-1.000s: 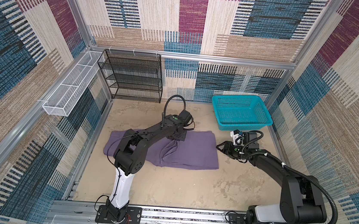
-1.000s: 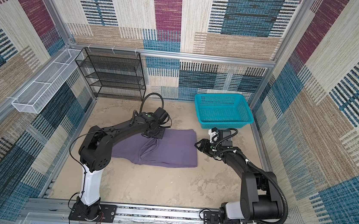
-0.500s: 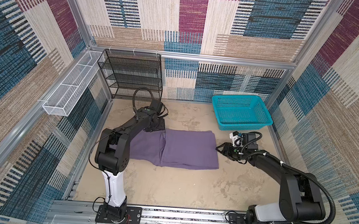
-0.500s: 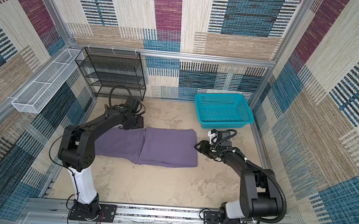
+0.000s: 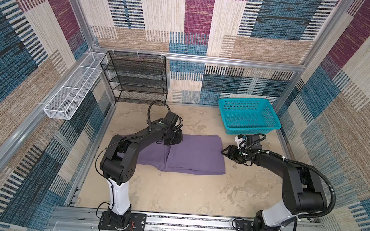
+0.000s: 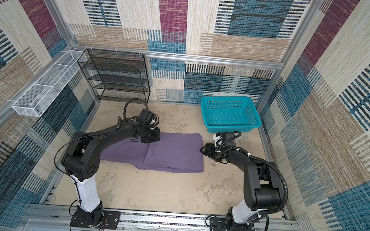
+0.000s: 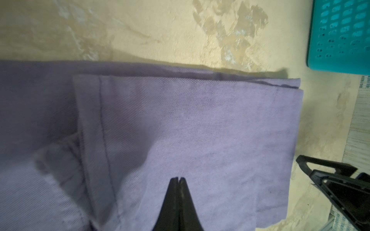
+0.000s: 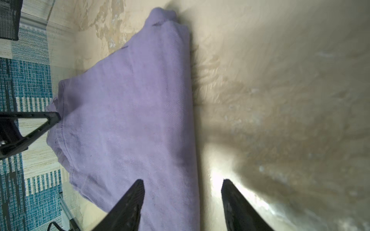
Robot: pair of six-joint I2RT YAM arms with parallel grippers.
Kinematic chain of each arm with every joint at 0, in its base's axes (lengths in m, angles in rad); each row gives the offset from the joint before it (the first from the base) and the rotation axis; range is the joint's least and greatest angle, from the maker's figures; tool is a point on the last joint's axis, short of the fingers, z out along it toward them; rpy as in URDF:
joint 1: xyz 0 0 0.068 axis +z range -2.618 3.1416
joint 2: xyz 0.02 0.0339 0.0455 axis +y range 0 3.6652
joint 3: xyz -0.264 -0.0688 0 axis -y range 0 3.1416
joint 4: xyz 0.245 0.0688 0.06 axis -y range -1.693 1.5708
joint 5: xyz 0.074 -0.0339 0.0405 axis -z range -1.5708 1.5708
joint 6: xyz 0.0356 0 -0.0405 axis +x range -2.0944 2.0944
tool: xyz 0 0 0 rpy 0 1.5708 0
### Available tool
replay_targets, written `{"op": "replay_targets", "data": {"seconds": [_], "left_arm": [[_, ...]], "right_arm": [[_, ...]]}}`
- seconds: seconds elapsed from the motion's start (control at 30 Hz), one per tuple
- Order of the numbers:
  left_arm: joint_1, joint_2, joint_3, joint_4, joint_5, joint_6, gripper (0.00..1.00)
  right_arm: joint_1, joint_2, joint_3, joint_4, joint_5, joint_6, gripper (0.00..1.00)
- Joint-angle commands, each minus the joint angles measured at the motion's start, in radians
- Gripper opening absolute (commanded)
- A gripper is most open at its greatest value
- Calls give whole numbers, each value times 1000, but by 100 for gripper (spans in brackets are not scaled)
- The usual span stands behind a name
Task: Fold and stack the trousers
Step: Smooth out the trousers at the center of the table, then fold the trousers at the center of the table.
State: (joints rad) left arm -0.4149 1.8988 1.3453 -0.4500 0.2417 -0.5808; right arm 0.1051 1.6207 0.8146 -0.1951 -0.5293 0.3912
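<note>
Trousers lie flat on the table, mid-frame in both top views, already doubled once. The upper layer's hem crosses the cloth roughly halfway along. Long axis runs left-right across the frame. Teal basket is upper right, apart from the cloth.

Left gripper: jaws shut tip to tip, no cloth seen pinched between them. It sits over the upper layer by the upper long edge, just right of the hem.

Right gripper: jaws apart, holding nothing. It straddles the right short end near its middle, one jaw over cloth, the other over bare table. Can't tell whether either touches.

Judgement: the next fold probably carries one short end along the long axis onto the other. The right arm is nearer the right end and already lined up across its edge, so it only needs to drop and close. The left would have to open before it can take anything. Only the left sits on the upper side, so the lower edge risks trailing.
</note>
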Motion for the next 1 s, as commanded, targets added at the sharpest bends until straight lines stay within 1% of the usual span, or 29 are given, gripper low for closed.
{"op": "replay_targets", "data": {"seconds": [0.0, 0.2, 0.3, 0.37, 0.5, 0.57, 0.63, 0.67, 0.73, 0.8, 0.83, 0.9, 0.93, 0.97], "left_arm": [[4, 10, -30, 21, -5, -35, 0], [55, 3, -108, 13, -27, -44, 0], [65, 9, -128, 14, -39, -35, 0], [72, 21, -133, 17, -37, -32, 0], [76, 39, -125, 16, -44, -22, 0], [79, 40, -115, 3, -60, -10, 0], [85, 36, -106, -16, -78, 0, 0], [87, 32, -101, -25, -84, 2, 0], [96, 16, -94, -45, -87, 4, 0], [97, -13, -94, -51, -84, 7, 0], [99, -32, -95, -58, -84, 6, 4], [102, -79, -102, -66, -79, 8, 25], [104, -103, -105, -71, -78, 8, 32], [106, -129, -111, -74, -79, 7, 36]], "right_arm": [[6, 44, 25, 55, 3, -39, 69], [26, 134, 51, 64, -26, -85, 67], [47, 148, 53, 85, -42, -112, 64], [59, 158, 58, 96, -62, -129, 59], [68, 158, 62, 104, -106, -137, 46], [68, 138, 57, 111, -132, -140, 35], [67, 121, 59, 107, -154, -138, 21], [67, 115, 62, 103, -164, -135, 16], [67, 103, 66, 94, -160, -125, 7], [67, 96, 78, 68, -131, -118, 0], [63, 92, 87, 44, -106, -113, 0], [50, 83, 105, 4, -65, -109, 0], [40, 77, 115, -20, -42, -109, 0], [30, 69, 121, -39, -23, -109, 0]]}}
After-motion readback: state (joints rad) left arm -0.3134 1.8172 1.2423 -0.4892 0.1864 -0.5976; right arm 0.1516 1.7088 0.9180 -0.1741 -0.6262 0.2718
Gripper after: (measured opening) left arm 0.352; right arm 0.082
